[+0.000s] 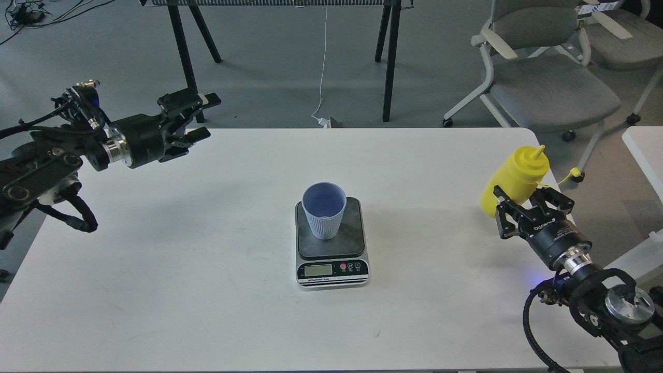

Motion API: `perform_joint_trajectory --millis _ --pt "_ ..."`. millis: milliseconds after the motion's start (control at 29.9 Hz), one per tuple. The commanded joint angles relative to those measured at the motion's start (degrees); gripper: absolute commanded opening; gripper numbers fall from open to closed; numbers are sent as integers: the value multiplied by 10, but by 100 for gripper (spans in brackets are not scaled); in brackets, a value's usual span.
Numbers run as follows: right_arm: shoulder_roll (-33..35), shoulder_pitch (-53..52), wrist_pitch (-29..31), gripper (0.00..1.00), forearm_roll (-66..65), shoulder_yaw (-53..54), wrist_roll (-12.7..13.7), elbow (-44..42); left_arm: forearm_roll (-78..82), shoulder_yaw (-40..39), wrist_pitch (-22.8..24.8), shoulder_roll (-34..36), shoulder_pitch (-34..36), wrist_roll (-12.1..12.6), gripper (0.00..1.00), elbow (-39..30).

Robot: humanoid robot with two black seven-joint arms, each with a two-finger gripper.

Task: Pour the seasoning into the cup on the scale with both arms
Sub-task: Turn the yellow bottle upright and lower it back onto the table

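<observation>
A bright yellow bottle, cap included. The cup is light blue-grey with fine vertical ribs. Dark grey platform and silver body on the scale, plus a red button. Plain white table, black grippers.

A white table stands on grey floor, with grey chairs and a black-legged bench behind.

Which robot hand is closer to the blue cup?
The left hand, but only by a little. It hangs open up and to the left of the cup on the scale. The right hand is off to the cup's right, holding the yellow bottle.
</observation>
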State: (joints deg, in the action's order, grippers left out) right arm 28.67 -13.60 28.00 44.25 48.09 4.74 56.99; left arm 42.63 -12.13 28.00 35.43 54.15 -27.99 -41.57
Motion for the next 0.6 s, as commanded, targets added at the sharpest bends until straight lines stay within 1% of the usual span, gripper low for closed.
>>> perform_joint_trajectory --millis 0,568 --pt "-22 1 0 8 -8 0 0 -18 0 0 0 0 0 0 100 0" --pt "-87 -9 0 10 -121 -2 1 -73 0 -1 0 -1 -7 0 100 0"
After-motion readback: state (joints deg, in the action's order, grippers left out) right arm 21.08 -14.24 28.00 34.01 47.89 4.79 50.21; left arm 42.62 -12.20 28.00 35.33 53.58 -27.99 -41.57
